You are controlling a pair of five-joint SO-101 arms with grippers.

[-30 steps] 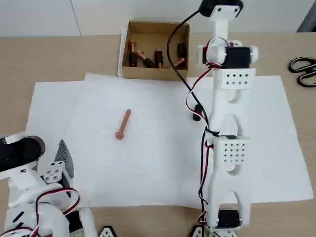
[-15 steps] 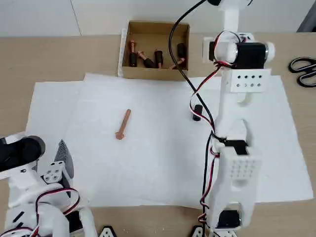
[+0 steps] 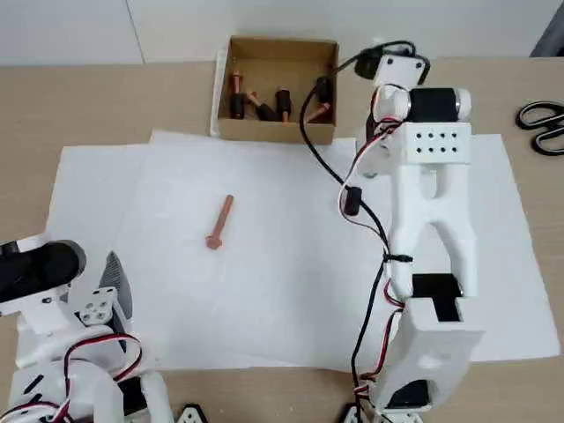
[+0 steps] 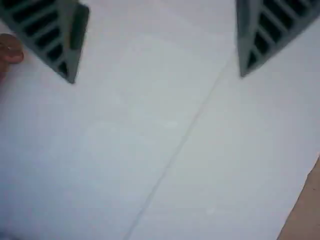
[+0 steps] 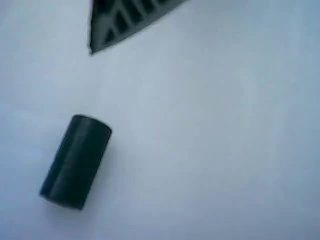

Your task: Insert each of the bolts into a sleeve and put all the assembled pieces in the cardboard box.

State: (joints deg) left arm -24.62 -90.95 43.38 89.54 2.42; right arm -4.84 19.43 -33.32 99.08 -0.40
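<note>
High view: copper metal bolt (image 3: 219, 221) and short black cylindrical sleeve (image 3: 352, 202) lie unassembled outside brown cardboard box (image 3: 273, 130). Right gripper (image 5: 127, 27) hovers by sleeve, probably for pickup, grip state untellable. Left gripper (image 4: 155, 40) released.

bare sheet (image 3: 291, 264) around bolt (image 3: 219, 221); cable (image 3: 306, 132) by sleeve (image 3: 352, 201)

On your desk (image 3: 106, 106) a sheet (image 3: 264, 291) covers the middle. The cardboard box (image 3: 273, 132) stands at the sheet's far edge, with assembled pieces (image 3: 284, 101) lying in it. A loose bolt (image 3: 219, 221) lies on the sheet left of centre. A sleeve (image 3: 352, 201) lies on the sheet to the right, well apart from the bolt and just beside the right arm (image 3: 432, 220). Scissors (image 3: 542, 123) lie on the desk at far right, off the sheet.
</note>
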